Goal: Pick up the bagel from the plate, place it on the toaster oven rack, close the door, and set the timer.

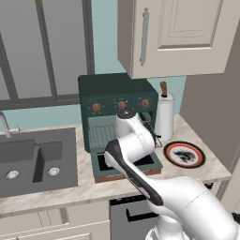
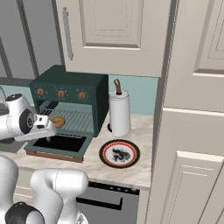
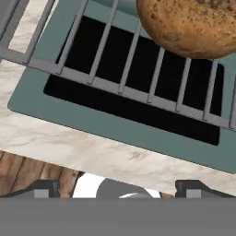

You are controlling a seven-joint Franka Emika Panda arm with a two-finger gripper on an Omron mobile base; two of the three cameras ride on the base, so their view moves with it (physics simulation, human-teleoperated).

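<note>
Bagel (image 3: 191, 25) on toaster oven rack (image 3: 133, 87), door (image 2: 59, 146) down, plate (image 2: 119, 153) bare

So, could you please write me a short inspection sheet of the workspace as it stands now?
Surface: marbled beige counter.
Job's things: bagel lies on the toaster oven rack; plate bare; toaster oven with door folded down open; three orange knobs.
Clutter: paper-towel roll beside the oven.
Gripper: gripper open, holding nothing.
Cables: nothing seen.
Surroundings: grey sink, beige cabinets, window.
</note>
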